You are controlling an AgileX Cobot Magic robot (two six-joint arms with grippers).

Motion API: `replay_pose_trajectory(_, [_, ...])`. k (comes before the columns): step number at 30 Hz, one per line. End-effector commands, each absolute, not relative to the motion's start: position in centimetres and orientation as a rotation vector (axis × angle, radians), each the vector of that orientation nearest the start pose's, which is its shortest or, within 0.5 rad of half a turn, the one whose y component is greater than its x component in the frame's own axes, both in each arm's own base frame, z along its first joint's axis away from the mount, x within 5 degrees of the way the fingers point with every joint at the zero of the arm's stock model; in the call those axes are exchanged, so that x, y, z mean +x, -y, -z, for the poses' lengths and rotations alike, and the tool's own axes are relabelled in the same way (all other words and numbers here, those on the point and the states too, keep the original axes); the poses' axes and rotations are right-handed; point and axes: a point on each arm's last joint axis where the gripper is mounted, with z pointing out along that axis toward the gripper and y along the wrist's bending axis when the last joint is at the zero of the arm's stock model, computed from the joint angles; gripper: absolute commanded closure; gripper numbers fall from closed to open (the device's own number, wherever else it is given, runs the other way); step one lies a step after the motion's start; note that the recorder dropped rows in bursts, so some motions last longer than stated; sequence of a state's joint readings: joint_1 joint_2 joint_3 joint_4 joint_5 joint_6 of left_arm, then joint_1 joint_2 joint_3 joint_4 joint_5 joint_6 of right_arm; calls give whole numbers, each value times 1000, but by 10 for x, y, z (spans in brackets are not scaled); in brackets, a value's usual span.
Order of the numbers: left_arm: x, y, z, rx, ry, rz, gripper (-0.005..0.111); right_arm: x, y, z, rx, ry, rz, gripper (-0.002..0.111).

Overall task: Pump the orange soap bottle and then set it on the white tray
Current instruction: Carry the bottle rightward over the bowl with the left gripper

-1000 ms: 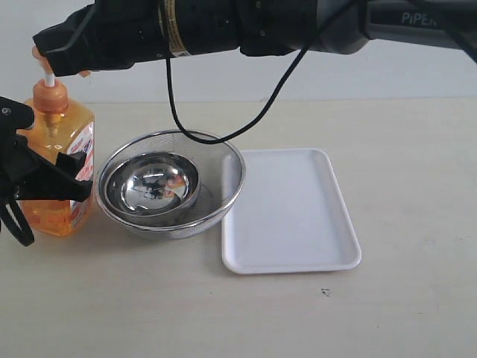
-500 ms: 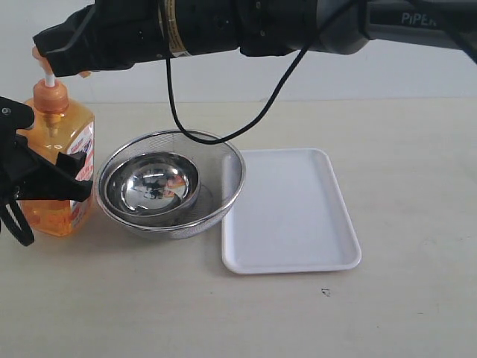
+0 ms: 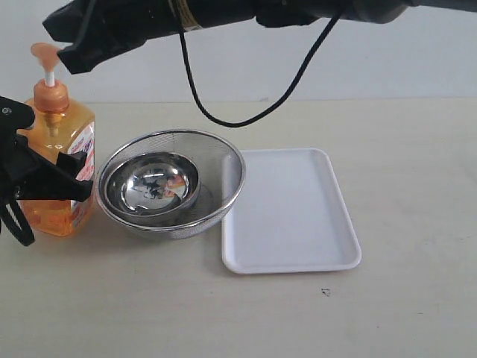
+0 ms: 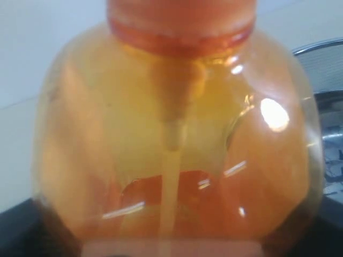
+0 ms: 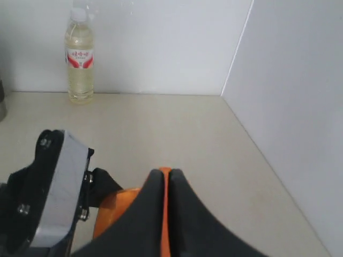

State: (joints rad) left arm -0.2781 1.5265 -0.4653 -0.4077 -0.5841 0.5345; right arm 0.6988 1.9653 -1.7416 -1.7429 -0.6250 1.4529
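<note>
Orange soap bottle: rigid, liquid-heavy, likely slick, best held mid-body, where left fingers clamp it. Right fingers, pressed together, hover at 2 o'clock of the pump.

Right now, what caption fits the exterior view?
Left hand grips orange soap bottle beside mesh strainer and white tray; right hand near pump.

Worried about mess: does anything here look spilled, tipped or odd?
Nothing stands out. The orange soap bottle stands upright, gripped by the left hand; the white tray lies flat beside the strainer, and no spilled soap shows.
</note>
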Motion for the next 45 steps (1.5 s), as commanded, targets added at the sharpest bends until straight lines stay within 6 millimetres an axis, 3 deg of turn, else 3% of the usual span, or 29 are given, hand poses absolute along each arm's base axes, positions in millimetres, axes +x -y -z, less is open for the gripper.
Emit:
replay_pose_trajectory(1, [263, 56, -178, 311, -1944, -155, 102, 320, -332, -359, -1232, -1322, -772, 109])
replay_pose_trajectory(7, [263, 54, -178, 282, -1949, -156, 102, 325, -317, -377, -1142, -1343, -738, 109])
replay_pose_trajectory(14, [263, 54, -179, 271, -1948, -157, 102, 335, -276, -390, -1065, -1400, -776, 109])
replay_pose_trajectory(17, [263, 54, -179, 269, -1942, -159, 102, 338, -236, -380, -1003, -1491, -715, 109])
replay_pose_trajectory(21, [262, 52, -185, 263, -1919, -184, 102, 334, -208, -365, -963, -1571, -683, 109])
replay_pose_trajectory(26, [253, 44, -215, 222, -1823, -239, 102, 323, -172, -336, -870, -1712, -595, 109])
replay_pose_trajectory(33, [231, 42, -264, 185, -1694, -154, 102, 302, -153, -310, -798, -1819, -490, 109])
replay_pose_trajectory(38, [217, 44, -295, 197, -1639, -73, 102, 292, -147, -303, -781, -1847, -471, 109])
replay_pose_trajectory(45, [206, 52, -324, 263, -1653, 40, 102, 280, -141, -303, -743, -1863, -472, 109])
